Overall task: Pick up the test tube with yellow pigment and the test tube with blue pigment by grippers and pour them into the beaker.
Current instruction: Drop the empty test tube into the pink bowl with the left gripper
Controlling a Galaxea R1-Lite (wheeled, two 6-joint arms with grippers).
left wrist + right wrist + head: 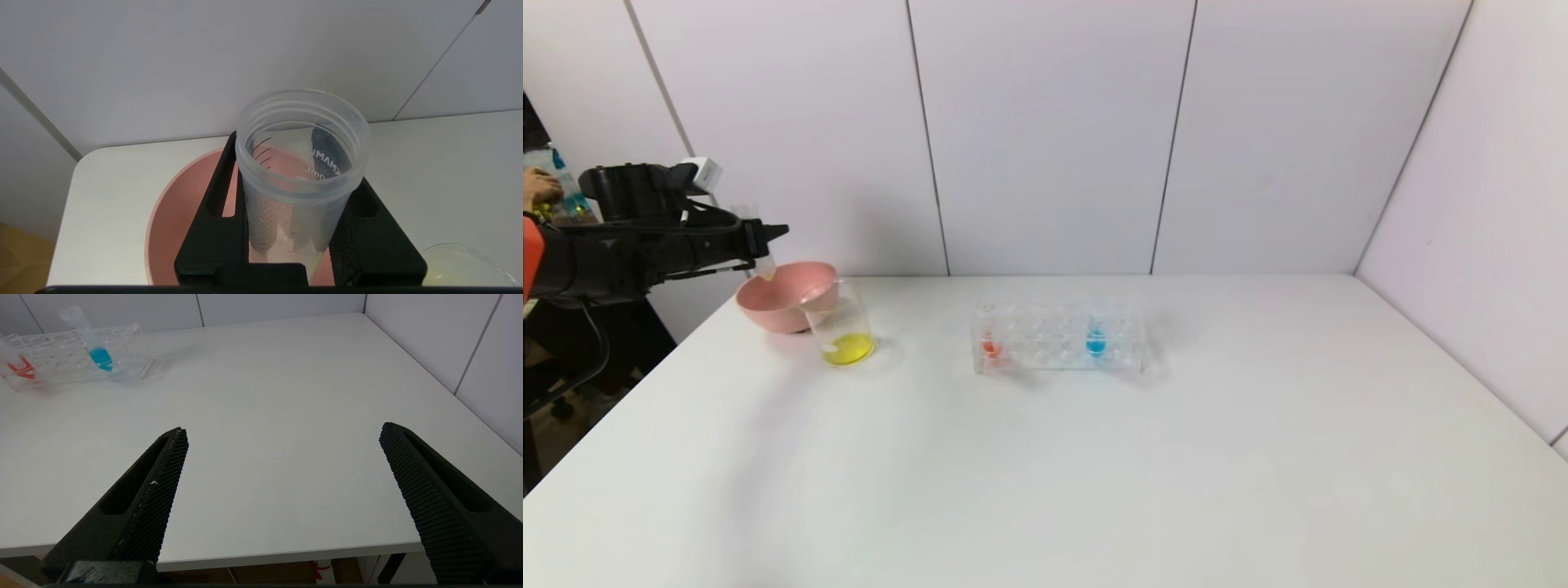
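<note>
My left gripper (766, 242) hangs at the far left above the pink bowl (784, 298), shut on the test tube with yellow pigment (765, 263). In the left wrist view the black fingers (216, 228) clamp that tube (302, 163) on both sides. It looks nearly empty, with only a faint yellow trace near its base. The beaker (841, 327) stands just right of the bowl with yellow liquid at its bottom. The test tube with blue pigment (1096, 339) stands upright in the clear rack (1054, 335). My right gripper (284, 437) is open over the table's near edge, holding nothing.
A tube of red-orange liquid (990, 339) stands at the rack's left end. The beaker's rim (461, 265) shows beside the bowl (179, 212) in the left wrist view. White wall panels close the back and the right side of the white table (1094, 474).
</note>
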